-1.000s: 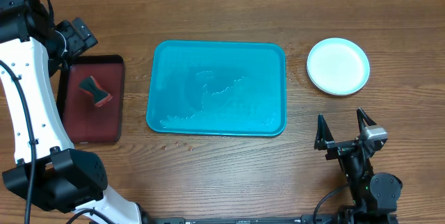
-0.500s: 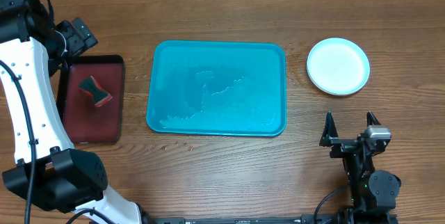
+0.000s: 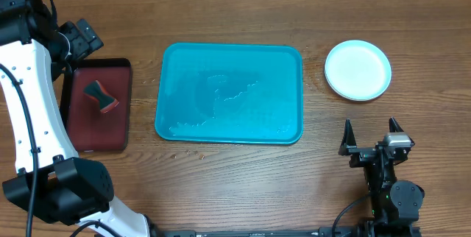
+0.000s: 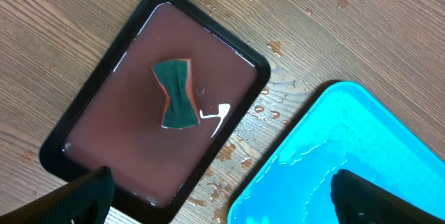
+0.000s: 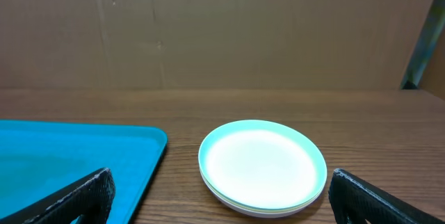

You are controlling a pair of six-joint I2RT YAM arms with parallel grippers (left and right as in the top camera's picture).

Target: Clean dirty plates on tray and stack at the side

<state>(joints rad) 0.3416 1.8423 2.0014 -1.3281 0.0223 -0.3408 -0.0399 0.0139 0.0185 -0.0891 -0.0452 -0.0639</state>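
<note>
The plates (image 3: 358, 69) sit in one stack on the table to the right of the teal tray (image 3: 229, 93), mint-blue one on top; the stack also shows in the right wrist view (image 5: 263, 166). The tray holds no plates, only water streaks; its corner shows in the left wrist view (image 4: 334, 161). My right gripper (image 3: 371, 135) is open and empty, near the front edge, well short of the stack. My left gripper (image 4: 222, 200) is open and empty, held above the gap between the dark-red tray and the teal tray.
A dark-red black-rimmed tray (image 3: 97, 105) lies at the left with a green-and-orange sponge (image 3: 100, 96) in it, also in the left wrist view (image 4: 176, 93). Water drops spot the wood between the two trays (image 4: 274, 106).
My right gripper has turned a little, almost in place. The left arm, trays and plates have not moved.
</note>
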